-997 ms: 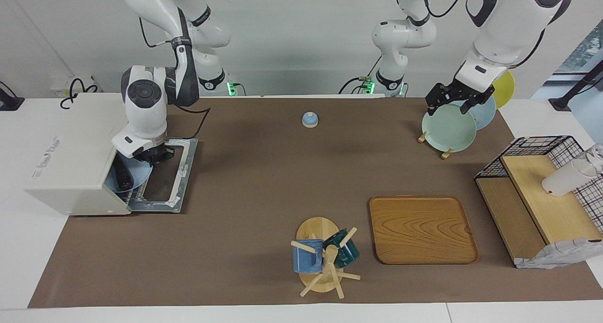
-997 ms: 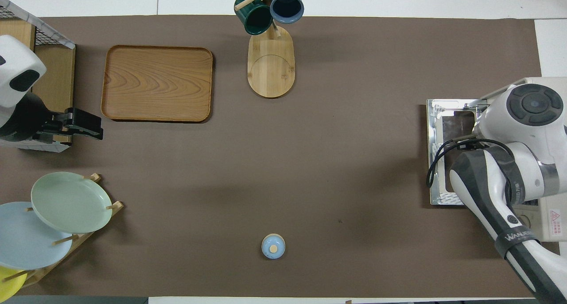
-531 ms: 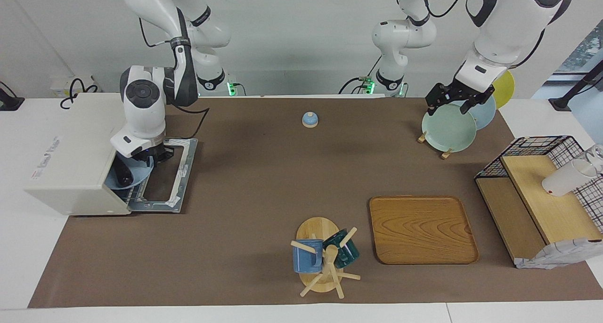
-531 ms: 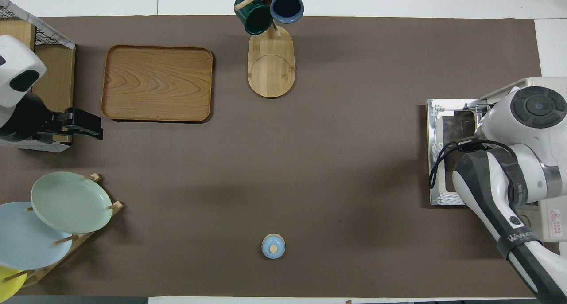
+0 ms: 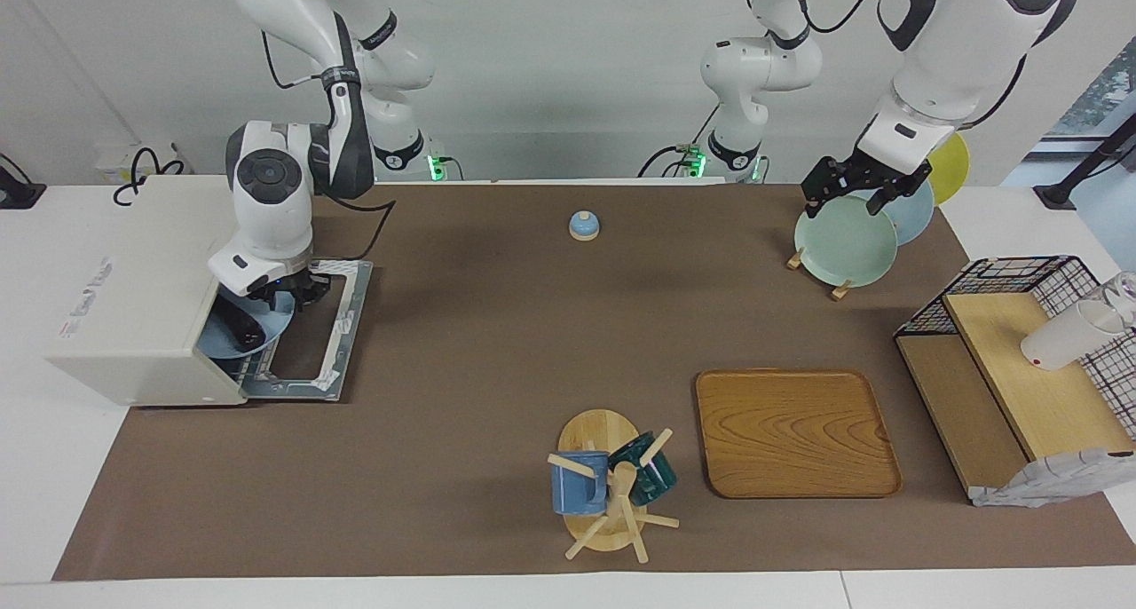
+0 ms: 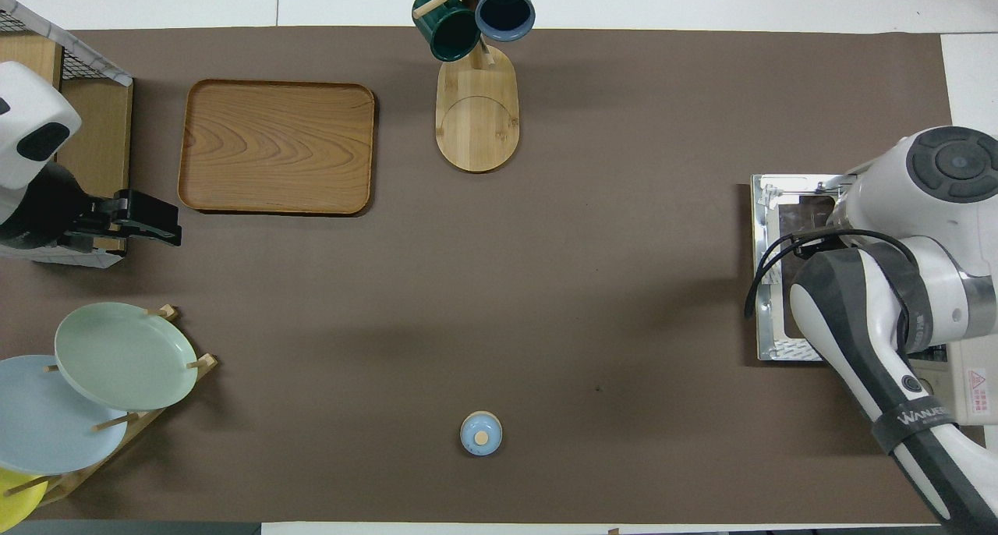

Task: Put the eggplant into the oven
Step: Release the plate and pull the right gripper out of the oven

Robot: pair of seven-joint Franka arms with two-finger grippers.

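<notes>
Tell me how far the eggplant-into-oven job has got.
Mostly done: the eggplant lies on a blue plate in the mouth of the oven, whose door hangs open. The right gripper hangs just above the plate, holding nothing visible. The left gripper waits over the plate rack. Left: clearing the right arm.

Lettering on the right arm's (image 6: 897, 348) dark forearm band reads, apparently, "WANJE…", its end hidden. The oven (image 6: 967, 383) carries a small red triangular warning label with text too small to read; grey lettering on its top (image 5: 89, 294) is likewise illegible.
</notes>
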